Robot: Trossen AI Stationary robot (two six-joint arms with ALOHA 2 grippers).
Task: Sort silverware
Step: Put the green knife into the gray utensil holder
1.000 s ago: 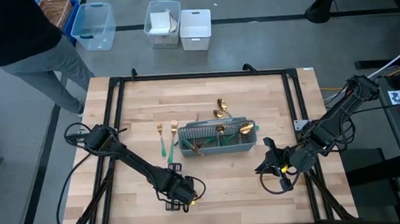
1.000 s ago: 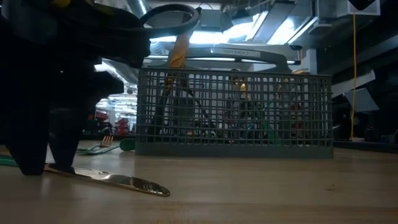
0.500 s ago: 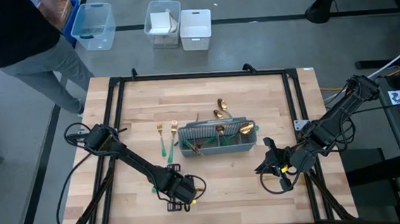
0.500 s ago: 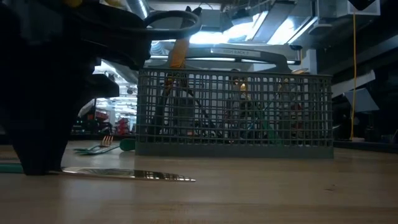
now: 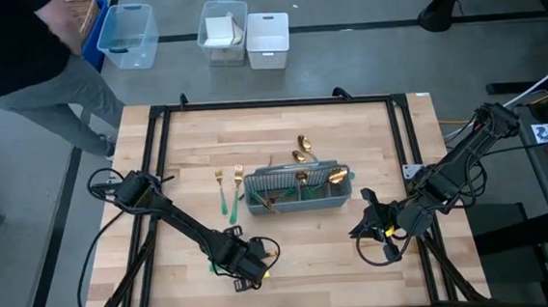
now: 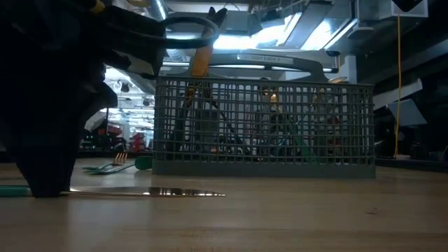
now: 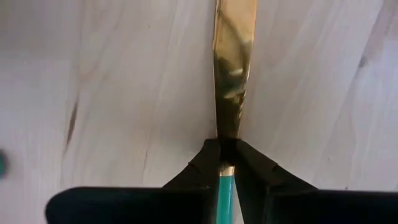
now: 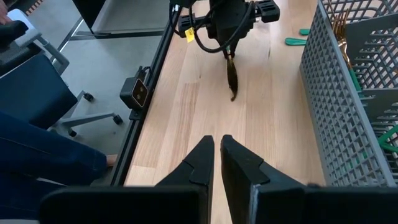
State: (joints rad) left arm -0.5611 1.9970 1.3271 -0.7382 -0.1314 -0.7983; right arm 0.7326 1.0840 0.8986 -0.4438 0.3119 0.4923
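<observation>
Pinched on the slim gold-bladed, teal-handled knife [image 7: 232, 93], my left fingers [image 7: 252, 168] hold it low over the pale wooden bench [image 5: 301, 258], near the grey mesh caddy [image 5: 296, 191]. Such a narrow grip could let it swivel or slip during lifting. Right fingers [image 8: 214, 163] wait, shut.

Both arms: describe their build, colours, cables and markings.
Both arms are dark, jointed and slender. The left gripper and right gripper each end in two black wedge-shaped fingers. Black cables loop loosely beside each wrist, and small yellow tags mark both wrists.
</observation>
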